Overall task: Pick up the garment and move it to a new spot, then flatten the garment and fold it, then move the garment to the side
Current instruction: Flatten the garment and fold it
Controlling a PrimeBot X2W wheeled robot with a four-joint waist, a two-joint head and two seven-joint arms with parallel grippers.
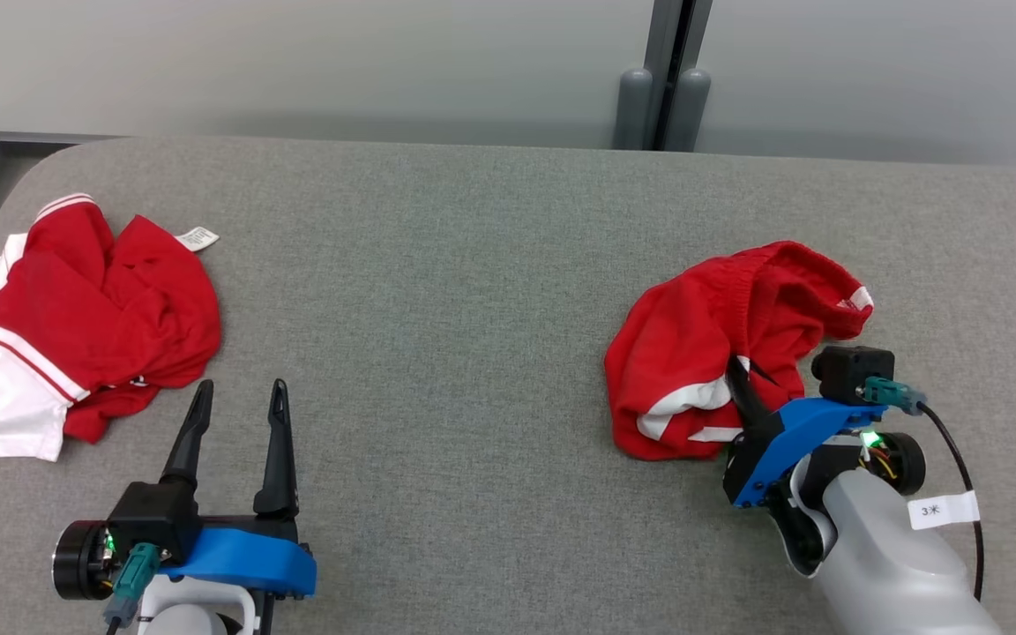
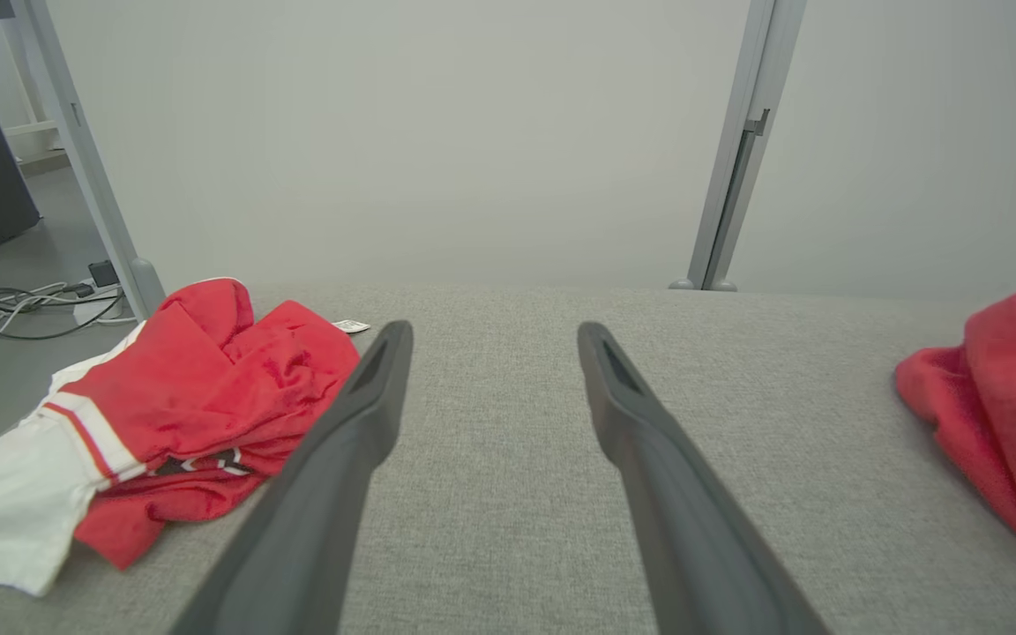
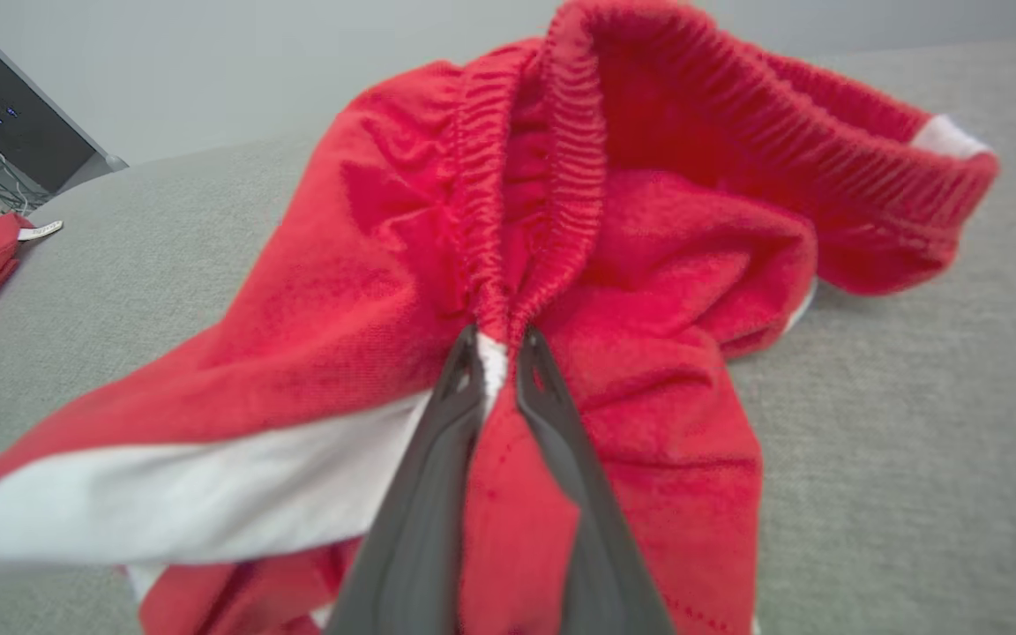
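Note:
A crumpled red garment point(image 1: 720, 335) with white stripes and an elastic waistband lies on the right part of the grey table point(image 1: 473, 291). My right gripper point(image 1: 742, 375) is shut on a fold of it near the waistband, cloth pinched between the fingertips, as the right wrist view shows at the garment point(image 3: 649, 265) and gripper point(image 3: 497, 353). The same garment point(image 2: 1002, 397) sits at the right edge of the left wrist view. My left gripper point(image 1: 239, 392) hovers open over bare table at the lower left, nothing between its fingers point(image 2: 367, 397).
A second red and white garment point(image 1: 76, 326) lies bunched at the table's left edge, just left of my left gripper, with a white tag point(image 1: 197, 237). A grey post point(image 1: 667, 79) stands behind the table's far edge. Cables point(image 2: 5, 304) lie on the floor at left.

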